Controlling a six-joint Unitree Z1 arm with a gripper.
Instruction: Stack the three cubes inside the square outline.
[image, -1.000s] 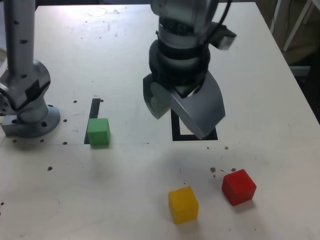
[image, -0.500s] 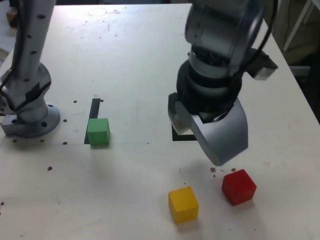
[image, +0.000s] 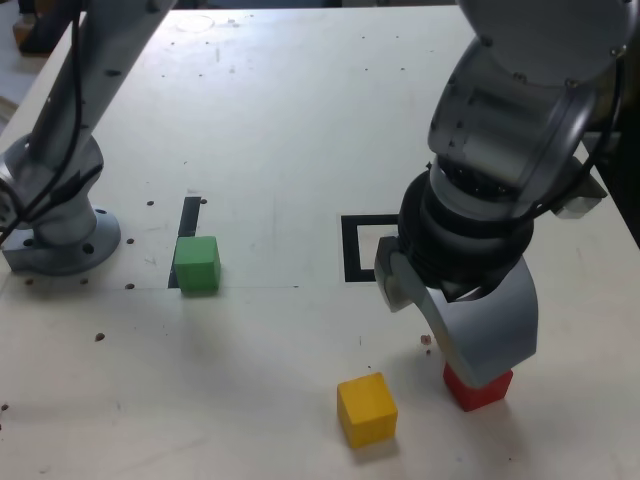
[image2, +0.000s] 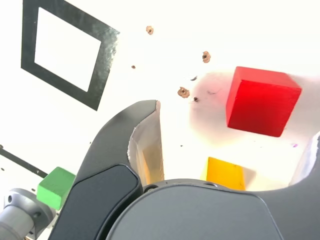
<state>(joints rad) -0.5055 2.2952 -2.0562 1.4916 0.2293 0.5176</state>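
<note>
You've got the gripper (image2: 237, 150) fingers spread wide with nothing between them, above the table beside the red cube (image2: 262, 101). That cube sits below and to the right of the square outline (image: 357, 250) in the exterior view, with the yellow cube (image: 367, 410) near it and the green cube (image: 197, 264) well apart, at the black strip (image: 187, 228). Red looks light and stiff, its matte faces unlikely to slip or crush. You'll want two opposite side faces, low down, jaws squared to its turned edges; catch the corners and it may spin.
</note>
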